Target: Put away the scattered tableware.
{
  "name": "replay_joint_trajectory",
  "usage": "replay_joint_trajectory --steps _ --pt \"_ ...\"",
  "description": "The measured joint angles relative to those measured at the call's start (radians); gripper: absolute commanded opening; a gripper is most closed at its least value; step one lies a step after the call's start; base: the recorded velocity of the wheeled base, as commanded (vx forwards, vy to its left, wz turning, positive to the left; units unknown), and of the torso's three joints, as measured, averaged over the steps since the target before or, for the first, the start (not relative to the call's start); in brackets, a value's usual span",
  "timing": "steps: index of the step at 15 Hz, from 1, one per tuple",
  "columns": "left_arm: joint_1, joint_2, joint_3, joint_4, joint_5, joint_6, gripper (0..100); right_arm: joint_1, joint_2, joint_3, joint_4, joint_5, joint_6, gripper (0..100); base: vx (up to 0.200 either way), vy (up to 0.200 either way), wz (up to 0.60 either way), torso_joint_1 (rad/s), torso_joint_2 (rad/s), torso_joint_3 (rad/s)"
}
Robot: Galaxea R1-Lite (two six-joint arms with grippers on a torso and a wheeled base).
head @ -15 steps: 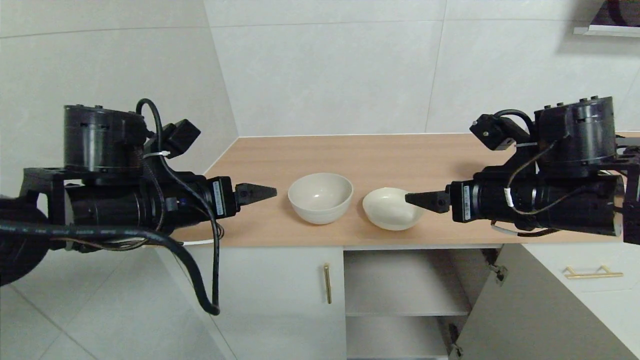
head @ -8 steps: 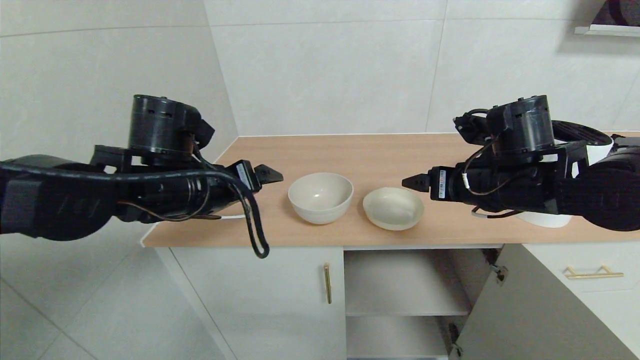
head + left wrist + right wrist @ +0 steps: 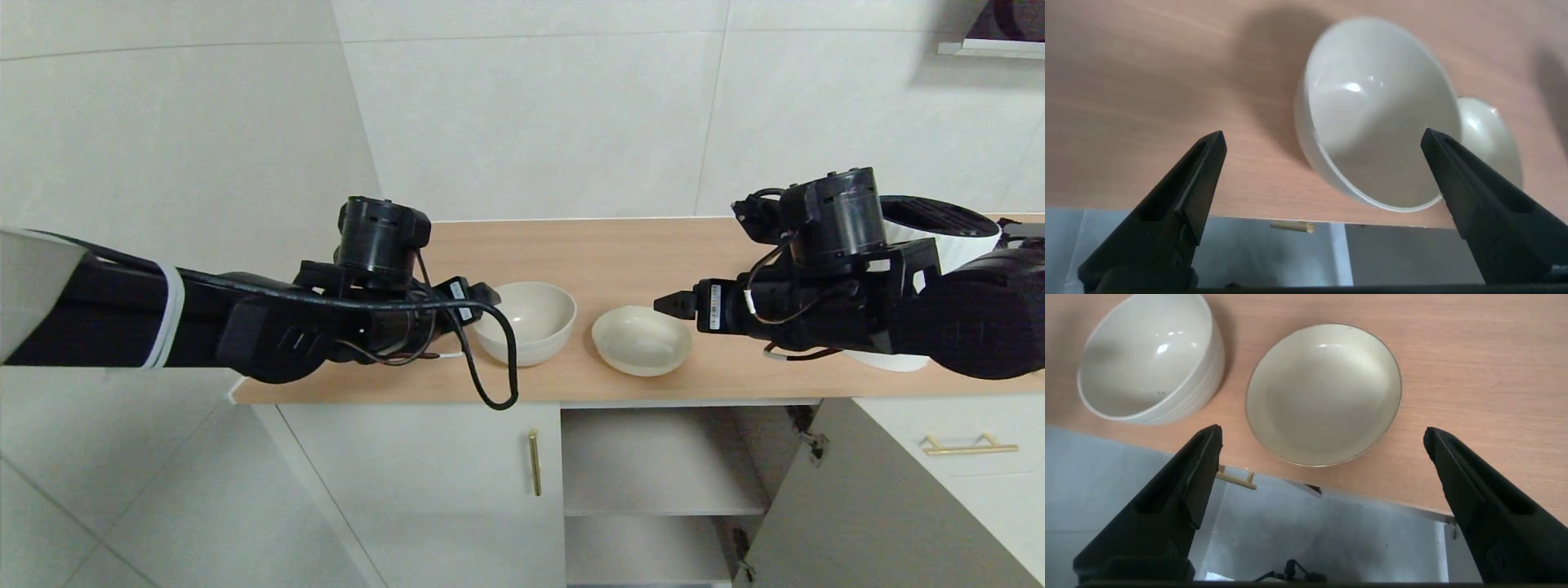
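2 released grippers flank 2 bowls on the counter.
The long light-wood countertop (image 3: 620, 253) carries both dishes near its front edge, above the open white cabinet (image 3: 653, 490), probably their destination. The left gripper (image 3: 482, 296), jaws spread, sits at the rim of the deep cream ceramic bowl (image 3: 526, 322), seemingly lining up a grasp. The right gripper (image 3: 665, 304), also spread, hangs over the shallow cream dish (image 3: 642, 340). Both stand mouth-up, round, with no long axis.

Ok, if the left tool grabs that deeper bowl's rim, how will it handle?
Deep bowl: glossy glaze suggests a rigid but slippery rim; a pinch may slide. It looks ceramic, likely breakable if dropped. Its base is narrower than its rim, so a push might tip it.
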Motion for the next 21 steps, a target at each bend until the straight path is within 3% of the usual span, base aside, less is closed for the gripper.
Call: replay_joint_trajectory --steps 9,10,21 --pt "-0.002 0.105 -0.035 0.0 0.007 -0.003 100 0.001 0.011 -0.003 0.0 0.0 0.0 100 0.0 0.0 0.0 0.0 0.0 0.0" --pt "-0.003 0.107 -0.035 0.0 0.013 -0.004 0 0.001 0.011 -0.003 -0.001 0.0 0.0 100 0.0 0.0 0.0 0.0 0.0 0.0" --pt "-0.004 0.071 -0.031 0.003 0.026 -0.004 0 0.001 0.012 -0.012 -0.001 0.001 0.003 100 0.0 0.0 0.0 0.0 0.0 0.0"
